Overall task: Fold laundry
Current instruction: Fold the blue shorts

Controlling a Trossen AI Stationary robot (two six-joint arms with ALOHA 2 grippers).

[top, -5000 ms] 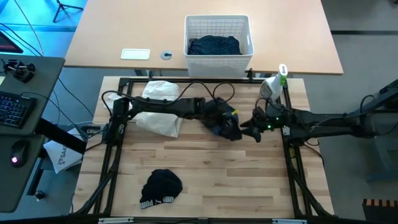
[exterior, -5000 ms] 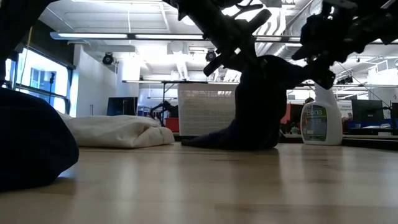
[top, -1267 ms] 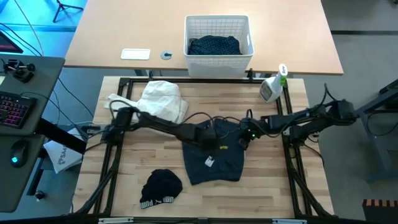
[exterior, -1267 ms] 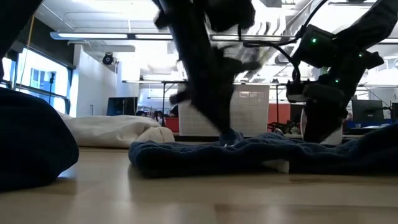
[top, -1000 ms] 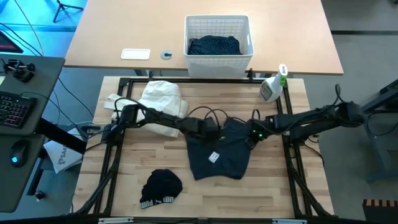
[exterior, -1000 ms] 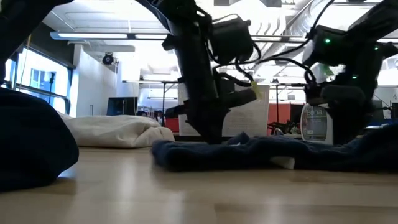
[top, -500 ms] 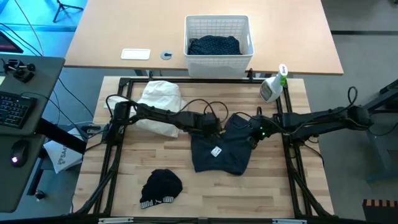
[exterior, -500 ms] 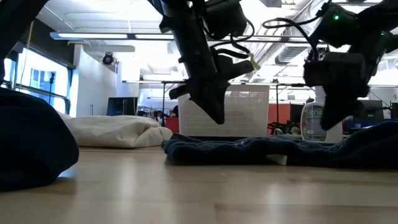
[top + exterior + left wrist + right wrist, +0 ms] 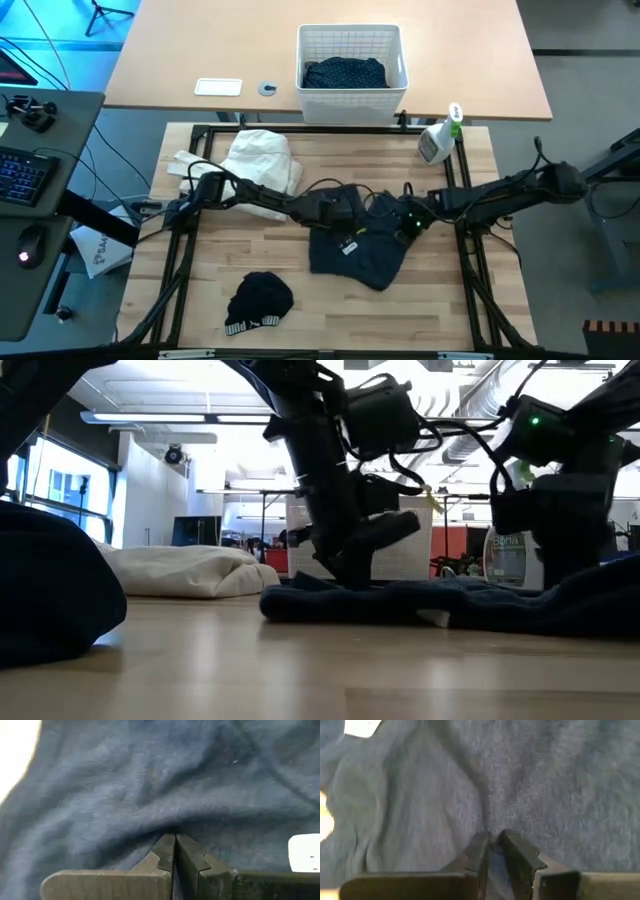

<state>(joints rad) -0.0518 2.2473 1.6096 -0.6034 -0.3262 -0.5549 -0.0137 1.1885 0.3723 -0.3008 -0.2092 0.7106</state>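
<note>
Both hands have come down again: left hand [image 9: 345,213] and right hand [image 9: 404,226] each pinch the dark garment [image 9: 362,250], spread on the counter [image 9: 250,255], ready for folding.

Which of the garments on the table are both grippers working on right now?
The dark navy garment spread mid-table: the left gripper and right gripper both pinch its middle part. The white bundle and black piece lie untouched.
</note>
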